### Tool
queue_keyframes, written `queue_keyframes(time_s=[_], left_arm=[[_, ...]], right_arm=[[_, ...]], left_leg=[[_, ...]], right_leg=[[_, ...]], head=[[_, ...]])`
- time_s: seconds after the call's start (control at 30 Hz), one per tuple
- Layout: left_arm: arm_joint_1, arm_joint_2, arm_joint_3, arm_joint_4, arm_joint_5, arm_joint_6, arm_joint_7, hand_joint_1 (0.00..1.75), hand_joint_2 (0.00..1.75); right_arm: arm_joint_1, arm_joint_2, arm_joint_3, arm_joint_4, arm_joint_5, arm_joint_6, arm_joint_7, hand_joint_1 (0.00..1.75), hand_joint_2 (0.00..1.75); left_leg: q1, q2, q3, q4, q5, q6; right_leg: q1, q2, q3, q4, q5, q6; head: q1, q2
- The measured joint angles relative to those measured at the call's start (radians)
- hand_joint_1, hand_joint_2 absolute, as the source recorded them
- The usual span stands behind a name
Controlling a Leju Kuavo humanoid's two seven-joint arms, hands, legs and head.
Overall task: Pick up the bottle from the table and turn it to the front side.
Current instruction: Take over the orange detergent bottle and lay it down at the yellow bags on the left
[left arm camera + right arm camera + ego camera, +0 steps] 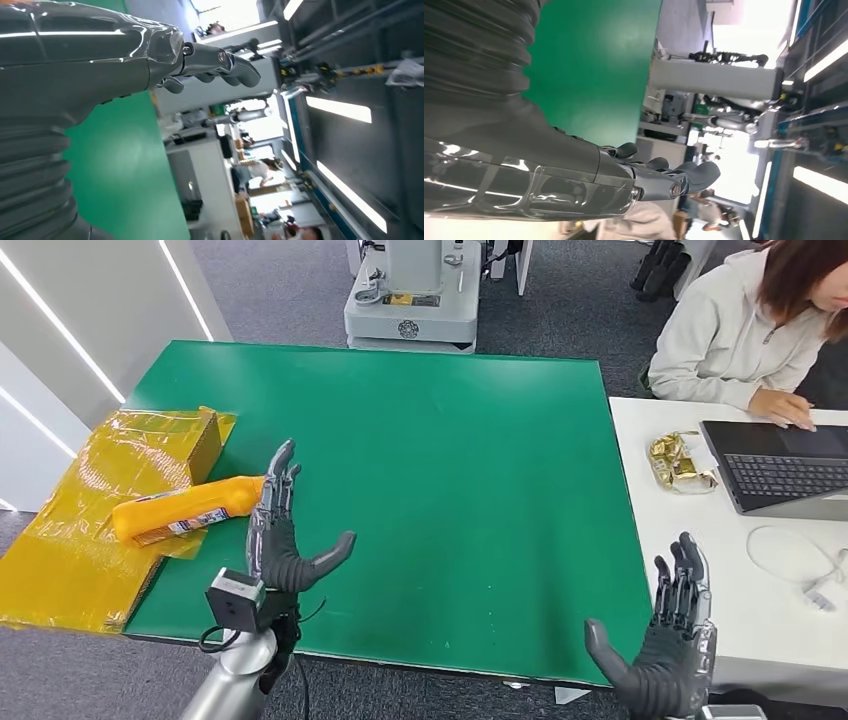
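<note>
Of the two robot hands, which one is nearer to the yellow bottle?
The left hand, raised open right beside the bottle at the green table's left edge. The right hand is far off, at the table's opposite corner.

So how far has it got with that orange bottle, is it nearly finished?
Barely started. The orange plastic bottle lies on its side on the yellow plastic sheet at the green table's edge, unlifted. The left hand is open right beside it, holding nothing; the right hand is open too. Gripping, lifting and turning are all left.
</note>
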Motion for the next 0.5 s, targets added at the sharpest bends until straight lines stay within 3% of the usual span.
queue_keyframes(time_s=[0.2,0.5], left_arm=[[0.042,0.014,-0.052,-0.002,0.135,-0.031,-0.008,0.00,1.75],[0.070,0.021,-0.075,-0.002,0.137,-0.017,-0.004,0.00,1.75]], right_arm=[[0.006,-0.004,0.100,0.054,-0.058,-0.056,-0.008,0.00,1.75],[0.004,0.023,0.155,0.080,-0.024,-0.047,0.038,0.00,1.75]], left_leg=[[0.000,0.000,0.000,0.000,0.000,-0.001],[0.000,0.000,0.000,0.000,0.000,-0.001]], right_leg=[[0.000,0.000,0.000,0.000,-0.001,0.000],[0.000,0.000,0.000,0.000,-0.001,-0.001]], head=[[0.000,0.000],[0.000,0.000]])
